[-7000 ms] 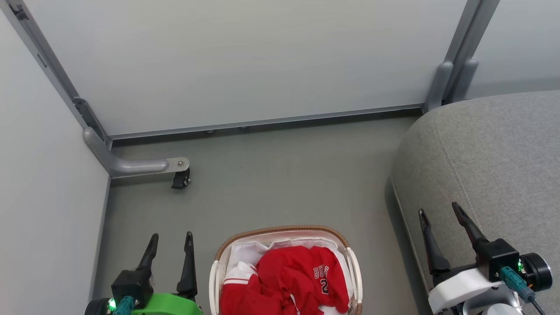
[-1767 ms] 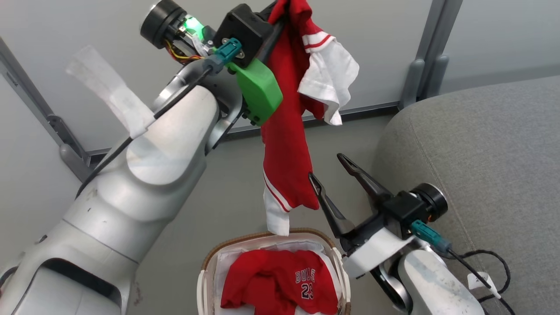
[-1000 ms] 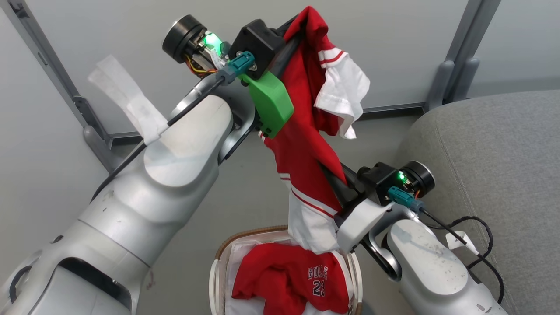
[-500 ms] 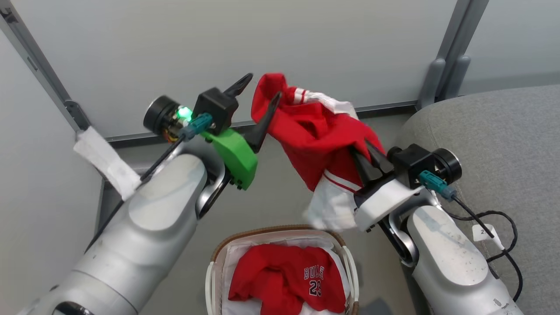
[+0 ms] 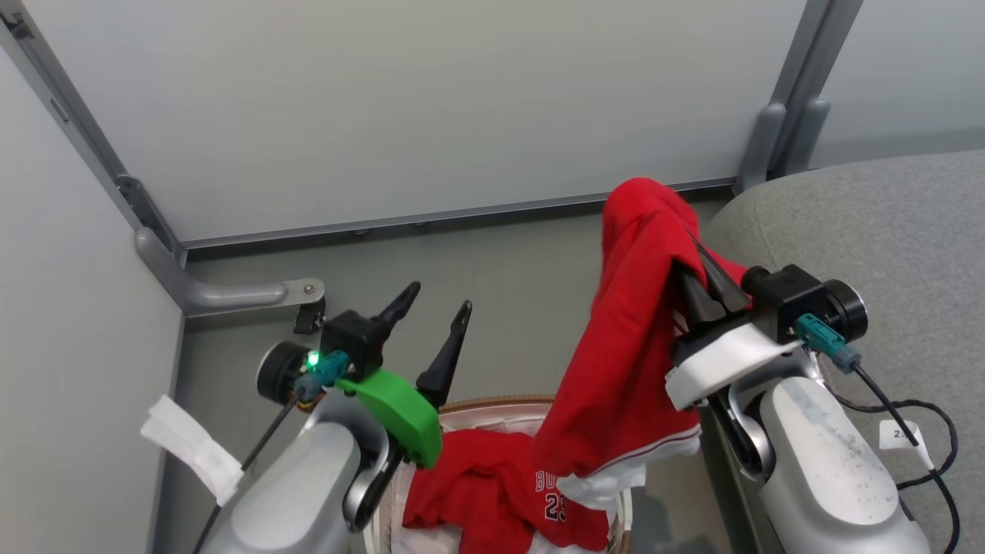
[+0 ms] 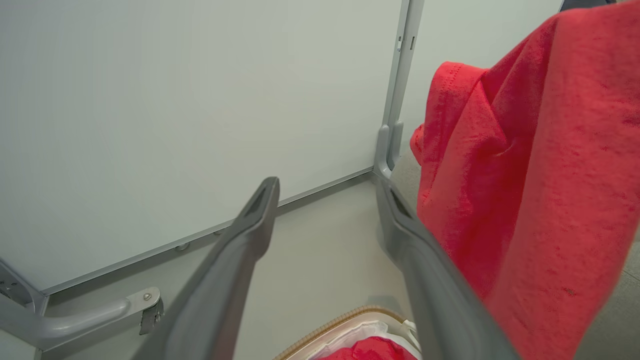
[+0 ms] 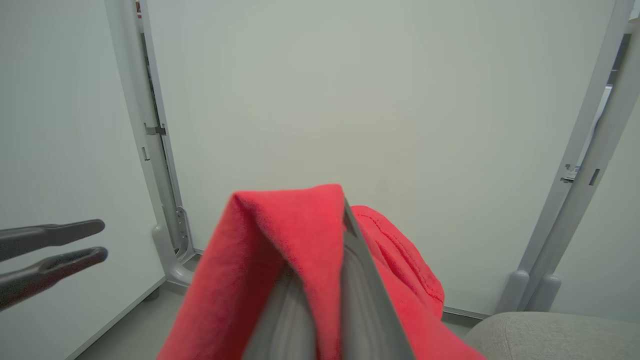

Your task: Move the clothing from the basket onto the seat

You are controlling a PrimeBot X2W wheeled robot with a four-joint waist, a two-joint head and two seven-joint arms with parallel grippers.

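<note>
Head view — right gripper [image 5: 702,269] fingers clenched on a red garment [image 5: 616,362] hanging just left of the seat [image 5: 885,223], hem over the basket [image 5: 492,403]; left gripper [image 5: 440,297] released. Best carried right, hem lifted clear — then let go well over the seat.

Pale grey partition panels [image 5: 385,100] in metal frames [image 5: 462,213] enclosed grey floor [image 5: 508,269]; castered support foot [image 5: 231,294] at left corner.
</note>
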